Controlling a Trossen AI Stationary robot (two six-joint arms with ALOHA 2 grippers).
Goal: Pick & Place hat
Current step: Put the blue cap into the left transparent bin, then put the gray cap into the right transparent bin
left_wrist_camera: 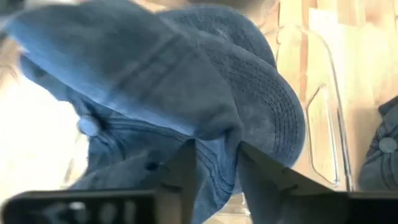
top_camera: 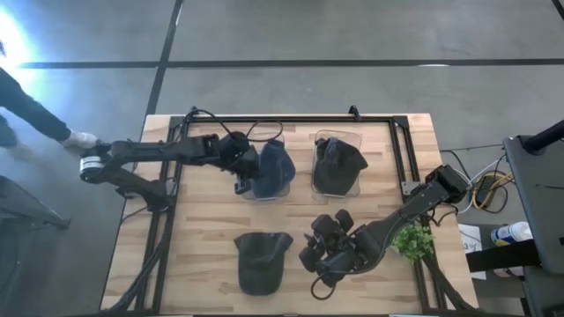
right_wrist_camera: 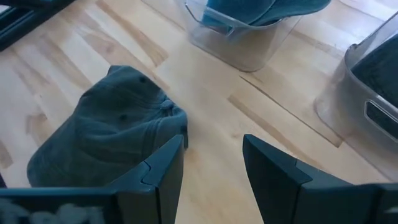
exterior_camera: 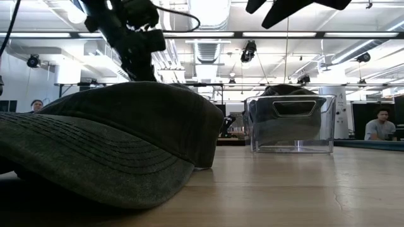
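A blue hat (top_camera: 275,165) sits over a clear bin (top_camera: 263,192) at the table's far middle, its brim past the bin's rim (right_wrist_camera: 292,7). My left gripper (left_wrist_camera: 216,177) reaches in from the left and is opening to let it go. A dark green hat (top_camera: 260,261) lies crown up on the wood near the table's near edge, also seen in the right wrist view (right_wrist_camera: 106,134) and the low view (exterior_camera: 113,145). My right gripper (right_wrist_camera: 211,149) hovers open just right of it (top_camera: 315,254), touching nothing. My left gripper has a fold of the blue hat's cloth (left_wrist_camera: 217,149) between its two fingers (left_wrist_camera: 185,171), slanting down from the table's left. The hat bulges beyond the fingers over the clear bin (left_wrist_camera: 318,118); whether it rests in the bin I cannot tell.
A second clear bin (top_camera: 338,172) to the right of the first holds a dark hat (exterior_camera: 290,94). A green plant (top_camera: 412,239) stands by the right arm. A black frame (top_camera: 401,150) borders the table. A person's white-shoed foot (top_camera: 81,139) is by the left arm's base.
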